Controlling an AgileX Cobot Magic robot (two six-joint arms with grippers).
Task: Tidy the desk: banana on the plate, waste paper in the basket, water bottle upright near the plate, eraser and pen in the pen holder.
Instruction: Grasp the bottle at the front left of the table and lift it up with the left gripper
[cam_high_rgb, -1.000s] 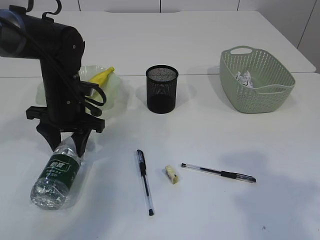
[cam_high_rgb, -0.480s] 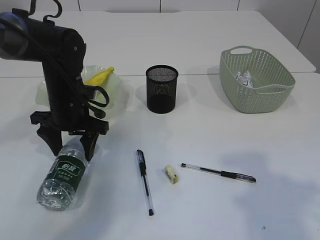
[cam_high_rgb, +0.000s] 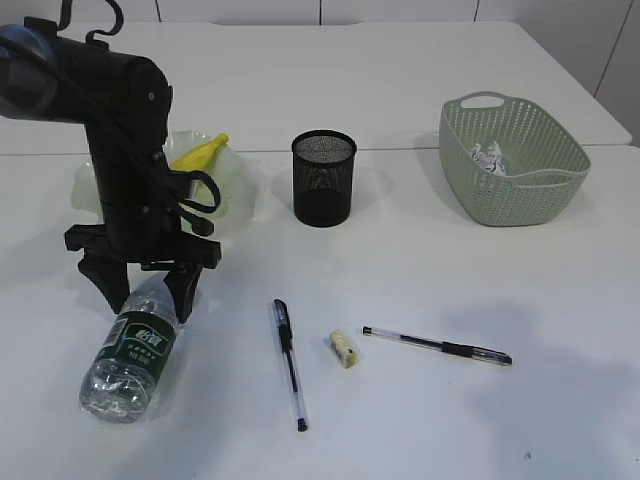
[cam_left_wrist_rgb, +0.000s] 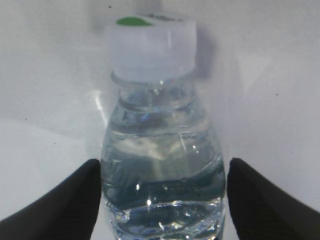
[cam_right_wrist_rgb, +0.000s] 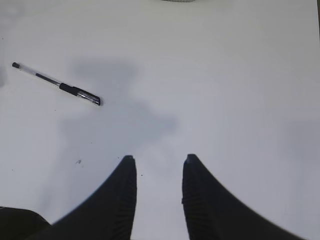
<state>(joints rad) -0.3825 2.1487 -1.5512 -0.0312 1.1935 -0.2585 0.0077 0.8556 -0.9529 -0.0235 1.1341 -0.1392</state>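
A clear water bottle with a green label lies on its side at the front left of the table. My left gripper is open and straddles its shoulder below the white cap. In the left wrist view the bottle fills the gap between the fingers; the left finger touches it. A yellow banana lies on the pale green plate. Two pens and a small eraser lie on the table. My right gripper is open and empty above bare table, near one pen.
A black mesh pen holder stands behind the pens at mid table. A green basket at the back right holds crumpled waste paper. The left arm stands in front of the plate and hides part of it.
My left gripper has shifted slightly right and lower around the bottle. The bottle has turned and slid a little to the right with it.
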